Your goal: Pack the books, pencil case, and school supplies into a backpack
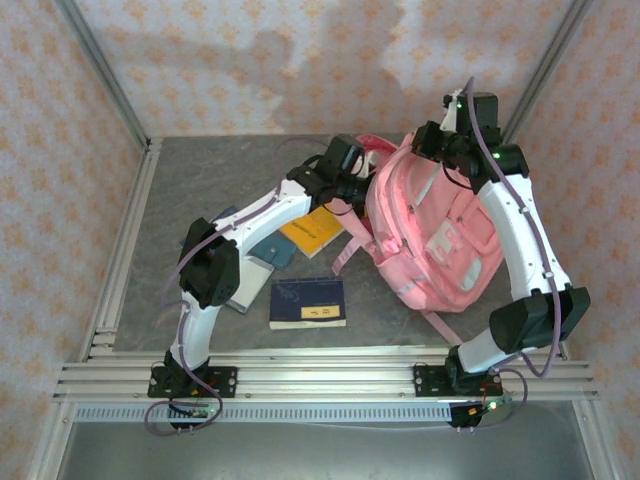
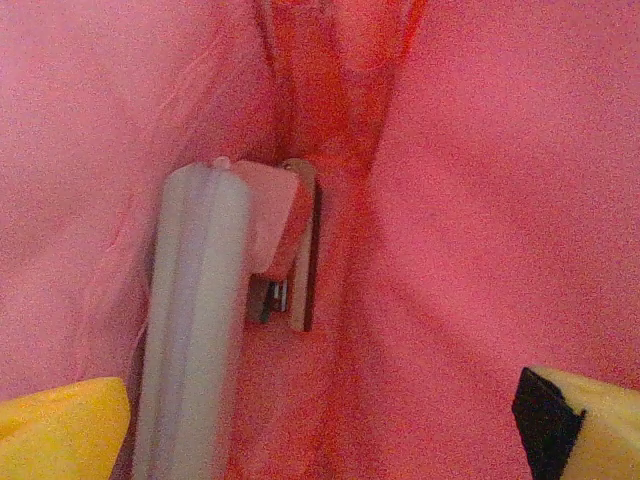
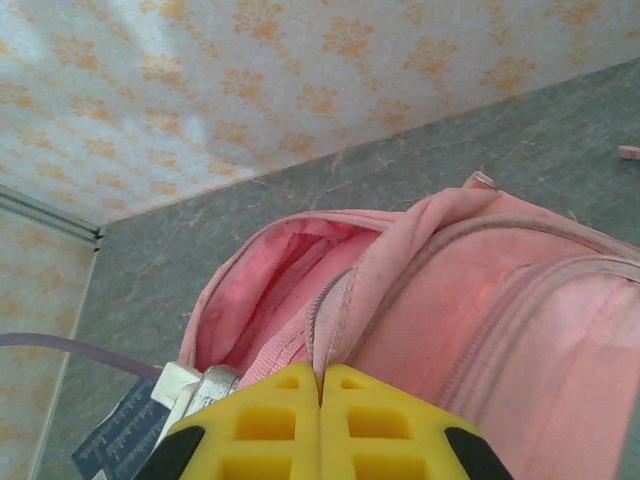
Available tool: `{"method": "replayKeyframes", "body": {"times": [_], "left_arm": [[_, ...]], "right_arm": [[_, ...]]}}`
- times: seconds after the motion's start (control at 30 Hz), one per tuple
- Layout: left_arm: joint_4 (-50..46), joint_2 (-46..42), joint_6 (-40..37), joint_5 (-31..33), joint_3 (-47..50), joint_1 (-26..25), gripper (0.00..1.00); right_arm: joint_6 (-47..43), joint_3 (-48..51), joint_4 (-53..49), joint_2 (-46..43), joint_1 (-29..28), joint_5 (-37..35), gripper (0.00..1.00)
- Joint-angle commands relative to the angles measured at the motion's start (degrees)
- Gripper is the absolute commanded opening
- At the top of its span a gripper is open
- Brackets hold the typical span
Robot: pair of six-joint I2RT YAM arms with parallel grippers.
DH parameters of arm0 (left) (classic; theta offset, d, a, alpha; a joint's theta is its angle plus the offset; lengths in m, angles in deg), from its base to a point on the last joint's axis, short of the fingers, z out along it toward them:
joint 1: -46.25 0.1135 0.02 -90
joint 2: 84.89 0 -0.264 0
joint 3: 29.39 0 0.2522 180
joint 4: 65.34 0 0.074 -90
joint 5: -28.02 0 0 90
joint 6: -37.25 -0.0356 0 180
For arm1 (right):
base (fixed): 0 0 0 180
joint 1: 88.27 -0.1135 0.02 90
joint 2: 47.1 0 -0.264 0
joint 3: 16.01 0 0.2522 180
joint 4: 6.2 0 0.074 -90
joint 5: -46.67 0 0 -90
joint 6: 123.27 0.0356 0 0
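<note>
The pink backpack (image 1: 430, 235) lies on the table with its top opening facing left. My left gripper (image 2: 320, 430) is open inside it, yellow fingertips (image 2: 60, 425) spread wide over pink lining with nothing between them. Deep inside stand a pale oblong pouch (image 2: 195, 320) that looks like the pencil case, a little pink boxy gadget (image 2: 275, 215) and a thin flat edge (image 2: 303, 255). My right gripper (image 3: 320, 385) is shut on the backpack's zipper rim (image 3: 345, 310), holding the mouth (image 3: 265, 285) up. On the table lie an orange-yellow book (image 1: 312, 235) and a navy book (image 1: 308, 303).
A teal pad (image 1: 270, 250) and a pale blue-grey book (image 1: 243, 292) lie partly under the left arm (image 1: 255, 215). Pink straps (image 1: 345, 250) trail from the backpack toward the books. Metal frame rails (image 1: 120, 250) border the table's left and near edges.
</note>
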Motion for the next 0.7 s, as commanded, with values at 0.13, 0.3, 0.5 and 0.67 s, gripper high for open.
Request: {"method": "replayKeyframes", "body": {"times": [0.13, 0.3, 0.5, 0.67], "left_arm": [[1.6, -5.4, -0.6, 0.4, -5.9, 2.6, 1.0], [-0.9, -5.6, -1.5, 0.1, -5.8, 5.3, 1.0], [-8.5, -7.3, -8.1, 3.2, -8.8, 6.4, 0.94], [-10.2, -7.2, -8.1, 5.6, -11.0, 6.4, 0.75]], "right_arm": [[0.1, 2.2, 2.6, -1.9, 0.6, 2.6, 0.0], [0.1, 2.4, 2.5, -1.7, 0.6, 2.6, 0.0], [-0.6, 2.1, 1.0, -2.1, 0.5, -0.7, 0.0], [-0.2, 2.9, 1.8, -2.3, 0.4, 0.3, 0.0]]}}
